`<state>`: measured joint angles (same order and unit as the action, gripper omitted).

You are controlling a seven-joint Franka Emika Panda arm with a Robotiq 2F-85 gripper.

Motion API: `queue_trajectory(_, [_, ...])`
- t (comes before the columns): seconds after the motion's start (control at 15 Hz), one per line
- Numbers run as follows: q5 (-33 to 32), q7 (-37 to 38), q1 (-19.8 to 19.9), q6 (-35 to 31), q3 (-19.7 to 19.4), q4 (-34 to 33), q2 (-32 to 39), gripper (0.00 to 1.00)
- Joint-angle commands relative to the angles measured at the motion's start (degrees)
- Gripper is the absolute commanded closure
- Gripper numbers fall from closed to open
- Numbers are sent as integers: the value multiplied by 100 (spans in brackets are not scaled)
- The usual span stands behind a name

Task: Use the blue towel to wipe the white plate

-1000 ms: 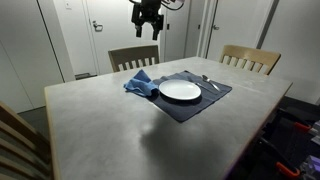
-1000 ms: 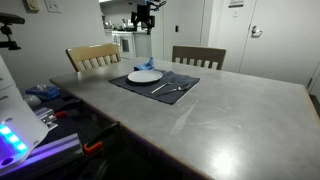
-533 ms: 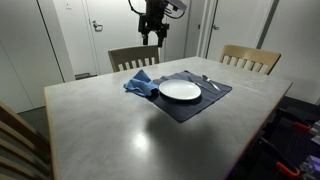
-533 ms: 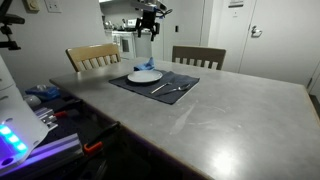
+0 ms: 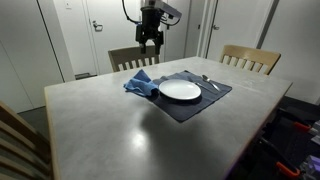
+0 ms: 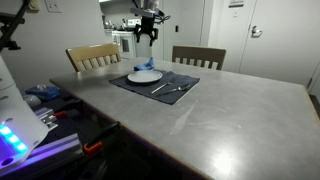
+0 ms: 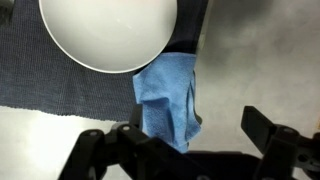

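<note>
**Pincer wide open high over the towel, nothing held**

The pincer (image 5: 150,40) hangs well above the table (image 5: 100,130), its two fingers (image 7: 268,135) spread wide with nothing between them.

Counted below it:
- One blue towel (image 7: 168,100), which in the wrist view lies crumpled straight under the gap between the fingers.
- One white plate (image 7: 108,30), just past the towel and beside it, with a bare top.
- One dark placemat (image 7: 60,85) under the plate, with the towel lying over its edge.
- Cutlery (image 5: 206,83) on the mat on the plate's far side from the towel, two pieces as far as can be told.

Three chairs show in an exterior view. Two stand at adjoining table edges near the pincer, one almost beneath it (image 5: 132,57) and one off to the side (image 5: 250,58). A third (image 5: 14,140) stands at the opposite end, well apart.

The mat sits toward the pincer's edge of the table. Between the pincer and the towel there is only open air, and a broad stretch of bare tabletop runs beyond the mat.
</note>
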<state>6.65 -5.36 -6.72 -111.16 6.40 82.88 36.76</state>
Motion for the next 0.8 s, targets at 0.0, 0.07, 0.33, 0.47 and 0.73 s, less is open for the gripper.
queue_trajectory(0.0, [3, -119, -13, 237, 119, -637, 604, 0])
queue_trajectory(0.07, [-72, -32, -62, 208, 89, -712, 705, 0])
queue_trajectory(0.33, [-236, 100, -149, 148, -16, -912, 991, 0])
queue_trajectory(0.47, [-579, 497, -344, 251, -204, -1097, 1149, 0])
queue_trajectory(0.73, [-660, 656, -321, 277, -168, -1011, 1122, 0])
